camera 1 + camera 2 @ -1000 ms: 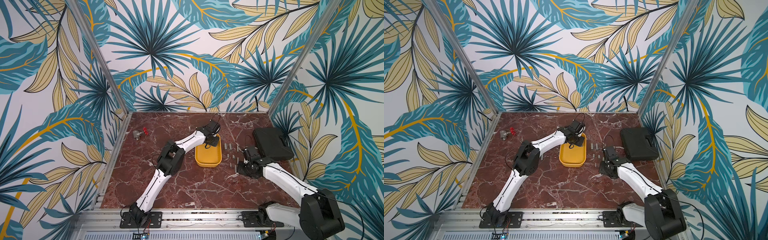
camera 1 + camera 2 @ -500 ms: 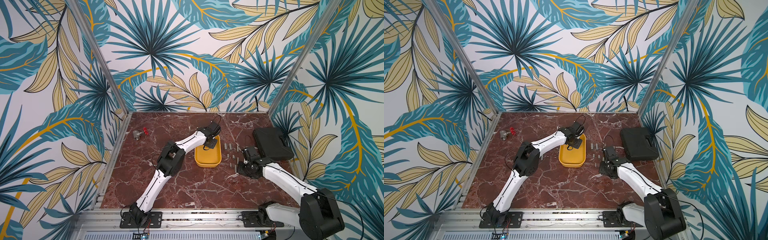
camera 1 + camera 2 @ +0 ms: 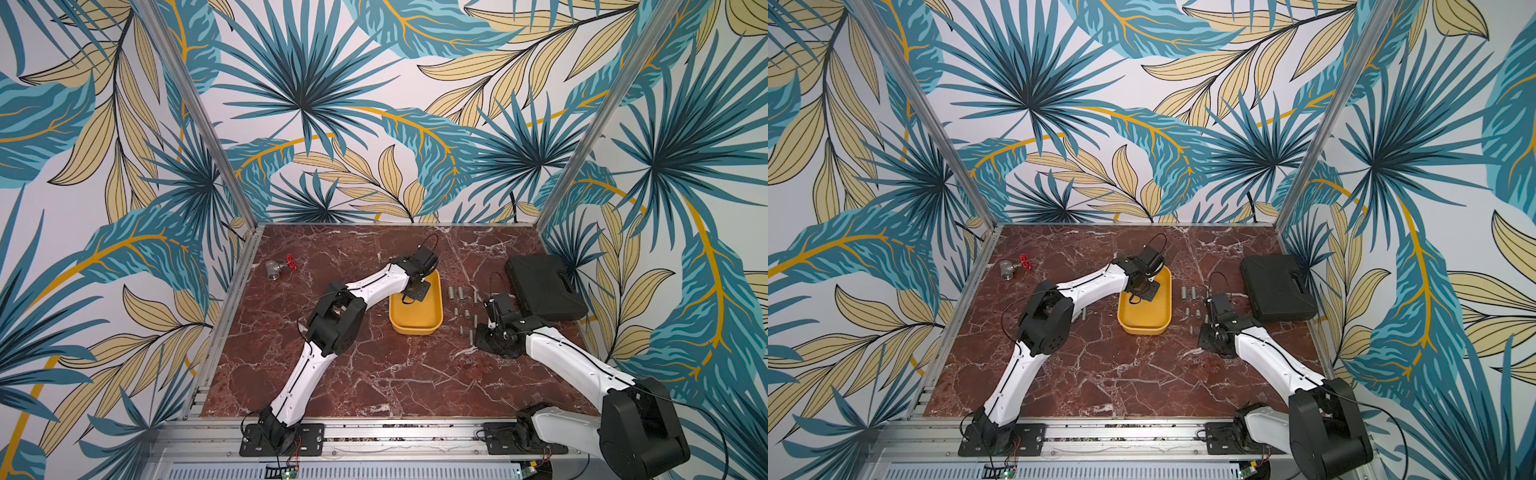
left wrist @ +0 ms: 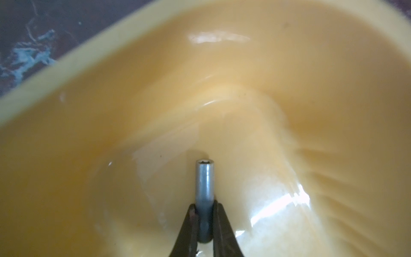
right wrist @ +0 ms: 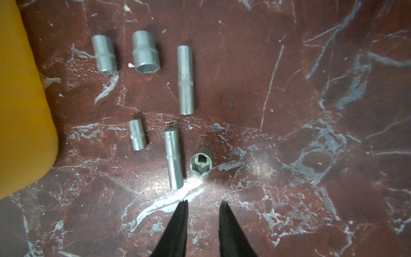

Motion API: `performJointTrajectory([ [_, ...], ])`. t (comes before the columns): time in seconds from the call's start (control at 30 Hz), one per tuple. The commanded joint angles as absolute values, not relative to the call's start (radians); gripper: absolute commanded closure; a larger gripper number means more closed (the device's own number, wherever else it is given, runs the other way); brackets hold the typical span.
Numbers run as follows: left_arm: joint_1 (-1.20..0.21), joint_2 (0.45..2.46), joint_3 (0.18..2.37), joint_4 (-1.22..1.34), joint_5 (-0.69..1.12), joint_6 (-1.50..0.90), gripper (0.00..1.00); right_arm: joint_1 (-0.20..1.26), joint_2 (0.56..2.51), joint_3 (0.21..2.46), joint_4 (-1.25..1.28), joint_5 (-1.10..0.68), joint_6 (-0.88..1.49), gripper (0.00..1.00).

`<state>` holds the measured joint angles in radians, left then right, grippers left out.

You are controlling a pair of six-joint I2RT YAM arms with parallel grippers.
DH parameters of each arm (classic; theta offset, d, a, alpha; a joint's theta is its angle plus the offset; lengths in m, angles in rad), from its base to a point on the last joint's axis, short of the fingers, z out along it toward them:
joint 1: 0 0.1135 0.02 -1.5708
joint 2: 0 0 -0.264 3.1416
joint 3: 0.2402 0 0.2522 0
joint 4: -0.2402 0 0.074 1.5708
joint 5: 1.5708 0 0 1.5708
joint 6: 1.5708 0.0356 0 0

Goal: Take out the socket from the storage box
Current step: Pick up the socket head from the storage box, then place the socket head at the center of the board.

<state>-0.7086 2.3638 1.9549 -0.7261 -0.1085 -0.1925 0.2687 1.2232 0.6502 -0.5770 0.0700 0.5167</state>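
Since a second ago, the left jaws have gone from part-open to shut. The left arm (image 3: 374,286) has barely shifted, and its wrist sits over the far end of the shallow yellow plastic storage box (image 3: 415,329). The right arm (image 3: 573,361) hasn't moved.

Left wrist view: the jaws are clamped on a slim silver steel socket (image 4: 204,184). They grip near its end, and the open hex end faces up toward the camera. The socket is inside the storage box (image 4: 66,77), low against the floor. The picture is soft, so I can't call whether it's resting on the floor or just off it. In both top views the wrist hides the socket.

Right wrist view: the right jaws stand at a narrow gap holding nothing, just above the red-brown marble tabletop (image 5: 311,89). Just beyond the tips is a short steel socket standing upright (image 5: 200,164), hex opening up. Next to it a longer one lies flat (image 5: 174,159), with more loose steel sockets (image 5: 186,80) further out. The edge of the yellow box is at one side.

In a top view those sockets lie between the storage box and a closed black hard plastic case (image 3: 544,286). A small metal valve with a red handle (image 3: 280,268) sits well apart near the far left corner of the tabletop.
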Motion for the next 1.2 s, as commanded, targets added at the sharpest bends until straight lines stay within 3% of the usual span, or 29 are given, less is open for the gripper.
performJointTrajectory([
  [0.0,-0.700,2.298,1.919,-0.711,-0.097,-0.212,0.93,0.267,1.207,0.632,-0.591,0.072,0.522,0.73],
  [0.27,-0.669,2.058,1.782,-0.638,-0.074,-0.254,0.93,0.267,1.221,0.632,-0.584,0.066,0.519,0.73],
  [0.73,-0.581,1.521,1.001,-0.553,-0.127,-0.489,0.92,0.267,1.278,0.649,-0.517,0.020,0.516,0.73],
  [0.93,-0.581,1.396,0.795,-0.546,-0.130,-0.611,0.92,0.267,1.328,0.675,-0.498,-0.006,0.508,0.73],
  [1.17,-0.579,1.369,0.716,-0.533,-0.133,-0.641,0.89,0.267,1.342,0.662,-0.476,-0.012,0.507,0.73],
])
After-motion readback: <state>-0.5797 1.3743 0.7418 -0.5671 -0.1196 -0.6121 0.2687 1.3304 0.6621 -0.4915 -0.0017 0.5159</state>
